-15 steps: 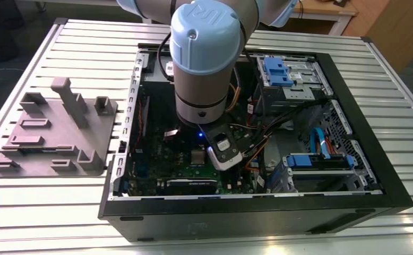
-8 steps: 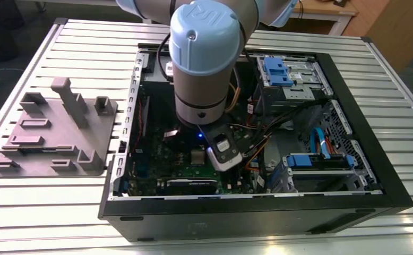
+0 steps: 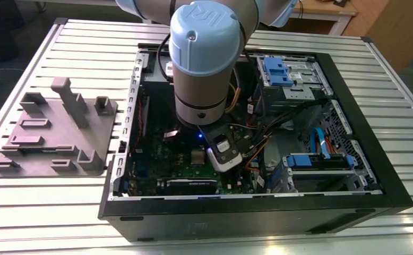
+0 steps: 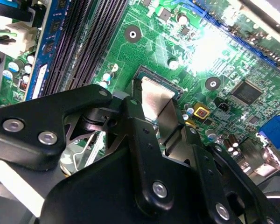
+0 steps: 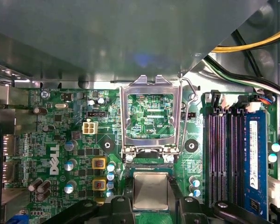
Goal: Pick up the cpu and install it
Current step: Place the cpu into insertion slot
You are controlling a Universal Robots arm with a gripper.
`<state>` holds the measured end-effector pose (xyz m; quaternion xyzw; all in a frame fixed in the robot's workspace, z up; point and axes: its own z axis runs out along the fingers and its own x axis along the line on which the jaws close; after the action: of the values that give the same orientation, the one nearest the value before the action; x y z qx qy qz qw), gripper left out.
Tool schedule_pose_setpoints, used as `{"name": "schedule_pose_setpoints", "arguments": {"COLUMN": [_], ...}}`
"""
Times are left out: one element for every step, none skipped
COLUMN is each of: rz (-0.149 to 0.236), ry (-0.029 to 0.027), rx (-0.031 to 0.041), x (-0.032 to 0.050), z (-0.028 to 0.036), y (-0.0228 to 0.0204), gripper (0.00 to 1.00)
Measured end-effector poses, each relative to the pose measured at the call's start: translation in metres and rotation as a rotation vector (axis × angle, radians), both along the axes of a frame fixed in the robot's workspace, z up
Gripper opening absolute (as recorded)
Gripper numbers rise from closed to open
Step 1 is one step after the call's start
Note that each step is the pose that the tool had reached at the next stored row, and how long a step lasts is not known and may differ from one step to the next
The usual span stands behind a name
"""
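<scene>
Silver cpu (image 5: 150,191); edges in gripper (image 5: 150,185)

The cpu (image 5: 150,190) has a dull, brushed silver metal top, and the socket frame (image 5: 151,84) is bright bare metal. The circuit board (image 5: 60,135) is glossy green, the tray (image 3: 51,133) matt grey plastic, the table (image 3: 43,212) ribbed pale metal with a soft sheen.

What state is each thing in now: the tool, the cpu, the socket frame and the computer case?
tool: shut on the cpu, low over the green board.
cpu: held flat in the tool, at the socket; whether it is seated, I cannot tell.
socket frame: open, swung up from its hinge.
computer case: open, side panel off, arm reaching inside.
</scene>
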<state>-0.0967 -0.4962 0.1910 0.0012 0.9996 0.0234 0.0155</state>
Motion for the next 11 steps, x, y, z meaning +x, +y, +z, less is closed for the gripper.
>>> {"name": "schedule_pose_setpoints", "arguments": {"rz": [0.000, 0.000, 0.000, 0.000, 0.000, 0.000, 0.000, 0.000, 0.000, 0.000, 0.000], "ry": [0.0000, 0.0000, -0.0001, -0.0003, -0.0001, -0.0002, -0.0002, -0.0001, 0.0000, 0.0002, 0.0001], "rx": [0.0000, 0.0000, 0.0001, 0.0004, 0.0006, 0.0006, 0.0006, 0.0004, 0.0001, -0.0002, 0.0000], "x": [0.0000, 0.0000, 0.0000, 0.0000, 0.0000, 0.0000, 0.0000, 0.0000, 0.0000, 0.0000, 0.0000], "z": [0.0000, 0.0000, 0.0000, -0.0001, -0.0002, -0.0002, -0.0002, -0.0001, 0.0002, 0.0011, 0.0026], "y": [0.0000, 0.0000, 0.0000, 0.0000, 0.0000, 0.0000, 0.0000, 0.0000, 0.0000, -0.0001, -0.0001], "gripper": [0.39, 0.39, 0.40, 0.40, 0.45, 0.45, 0.45, 0.52, 0.52, 0.52, 0.52]}}
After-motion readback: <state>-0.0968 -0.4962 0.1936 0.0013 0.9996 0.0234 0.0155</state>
